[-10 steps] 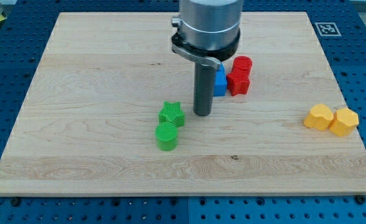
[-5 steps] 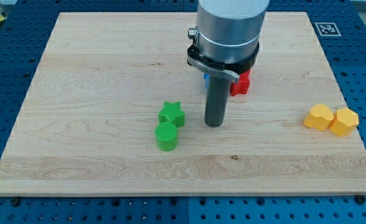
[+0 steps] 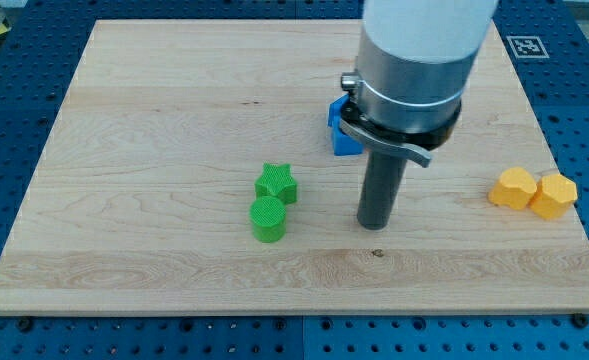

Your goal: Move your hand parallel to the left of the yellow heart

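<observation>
My tip rested on the wooden board, between the green star on its left and the yellow heart, which sat well apart at the board's right edge, touching a second yellow block. There was no pincer to report, only the rod. A green cylinder sat just near of the star, and two blue blocks showed partly behind the arm.

Six blocks were counted on one wooden board. Two were green: a green star and a green cylinder. Two were yellow: a yellow heart and a yellow hexagon. Two partly hidden blue blocks were seen.
</observation>
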